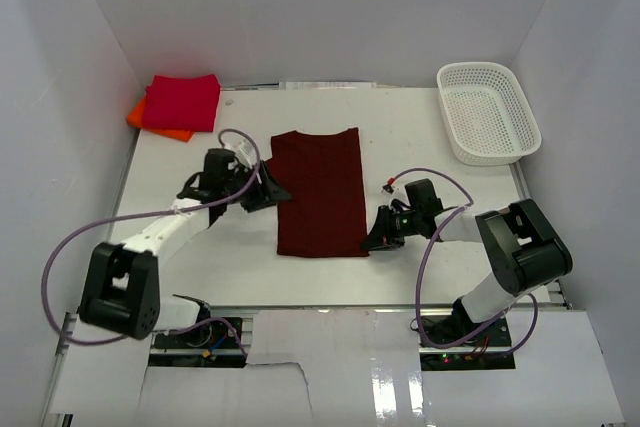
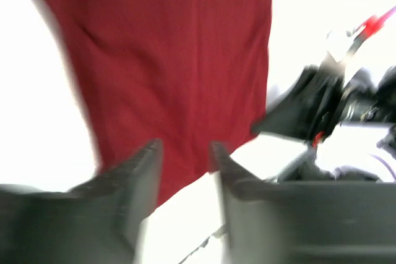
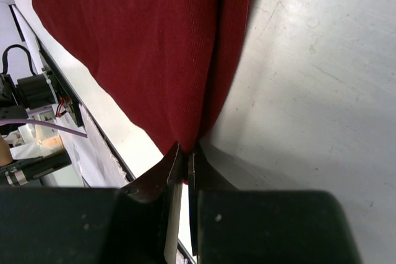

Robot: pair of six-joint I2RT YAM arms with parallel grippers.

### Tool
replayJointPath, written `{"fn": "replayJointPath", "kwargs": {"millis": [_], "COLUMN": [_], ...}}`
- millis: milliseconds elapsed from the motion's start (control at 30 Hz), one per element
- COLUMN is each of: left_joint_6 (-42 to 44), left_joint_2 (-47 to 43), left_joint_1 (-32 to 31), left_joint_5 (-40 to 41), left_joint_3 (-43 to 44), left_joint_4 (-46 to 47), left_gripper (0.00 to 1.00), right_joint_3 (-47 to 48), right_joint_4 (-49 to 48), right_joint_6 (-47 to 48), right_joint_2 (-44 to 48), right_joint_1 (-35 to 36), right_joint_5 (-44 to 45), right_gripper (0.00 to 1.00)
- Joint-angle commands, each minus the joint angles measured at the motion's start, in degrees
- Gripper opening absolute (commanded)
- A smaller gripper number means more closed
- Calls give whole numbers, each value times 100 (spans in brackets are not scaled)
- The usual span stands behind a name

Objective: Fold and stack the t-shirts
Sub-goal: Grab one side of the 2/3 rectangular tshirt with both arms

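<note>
Right wrist view: the right gripper (image 3: 185,151) is pinched tight on the near right corner of the dark maroon t-shirt (image 3: 136,47). Left wrist view, blurred: the left gripper (image 2: 185,153) has its fingers parted at the shirt's left edge, nothing between them. The shirt lies flat as a long strip mid-table (image 1: 200,267). At the far left corner, a folded crimson t-shirt (image 1: 182,102) rests on an orange t-shirt (image 1: 140,115). A white mesh basket (image 1: 488,112) stands far right.
</note>
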State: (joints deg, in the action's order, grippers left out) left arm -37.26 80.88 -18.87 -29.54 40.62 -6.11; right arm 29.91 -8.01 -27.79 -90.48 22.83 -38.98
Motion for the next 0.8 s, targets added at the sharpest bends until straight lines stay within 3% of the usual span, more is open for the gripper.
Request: {"fn": "replayJointPath", "kwargs": {"millis": [0, 33, 67, 200, 367, 767], "left_joint_6": [665, 728, 781, 746, 124, -300], "left_joint_2": [-1152, -1284, -1425, -1400, -1400, -1373], "left_joint_1": [296, 314, 323, 358, 358, 349], "left_joint_5": [1007, 1125, 1222, 1495, 731, 537], "left_joint_3": [621, 683, 727, 326, -484, -1117], "left_joint_4": [-1294, -1523, -1899, -2447, -2035, -1561], "left_gripper": [69, 83, 85, 86, 83, 79], "right_joint_3": [-214, -214, -214, -205, -205, -214], "right_joint_4": [291, 291, 274, 248, 265, 204], "right_joint_6": [134, 134, 125, 107, 90, 55], "right_joint_2": [4, 4, -5, -14, 12, -14], "right_joint_1": [37, 46, 46, 46, 46, 37], "right_joint_5": [400, 391, 383, 383, 383, 374], "right_gripper": [8, 8, 8, 8, 8, 8]}}
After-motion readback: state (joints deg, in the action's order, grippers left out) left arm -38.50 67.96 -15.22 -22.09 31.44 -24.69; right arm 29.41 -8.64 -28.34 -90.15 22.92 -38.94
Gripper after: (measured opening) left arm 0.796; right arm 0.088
